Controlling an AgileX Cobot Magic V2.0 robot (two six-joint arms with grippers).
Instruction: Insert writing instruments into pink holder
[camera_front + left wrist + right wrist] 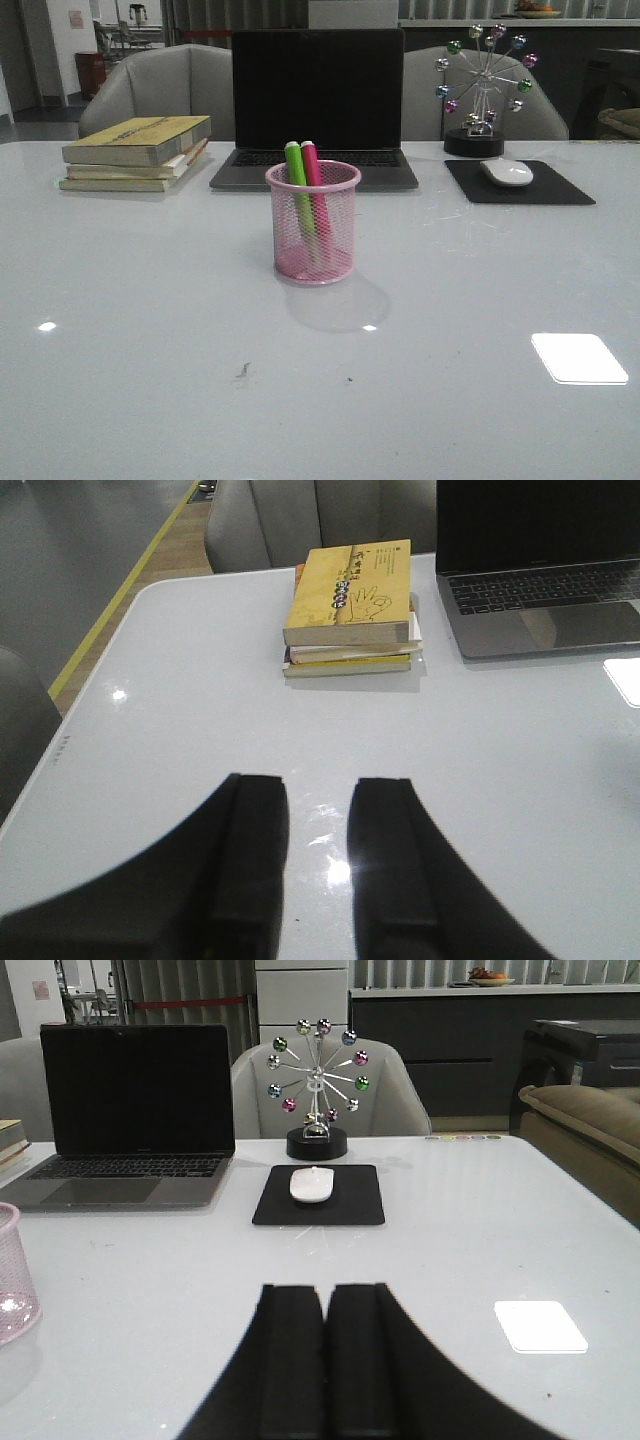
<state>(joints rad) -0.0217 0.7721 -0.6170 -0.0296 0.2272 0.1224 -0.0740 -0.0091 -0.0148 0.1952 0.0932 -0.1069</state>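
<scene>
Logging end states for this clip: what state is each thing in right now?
Green marker: standing in the holder.
Pink marker: standing in the holder beside it.
Pink holder: upright.
Laptop: open, screen dark.
Books: stacked, closed.
Left claw: open, empty.
Right claw: shut, empty.

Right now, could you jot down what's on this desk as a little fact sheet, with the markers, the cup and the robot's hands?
green marker: standing in the cup
pink marker: in the cup beside the green one
pink mesh cup: upright, in front of the laptop
left gripper: open, empty
right gripper: shut, empty
task: looks done
</scene>
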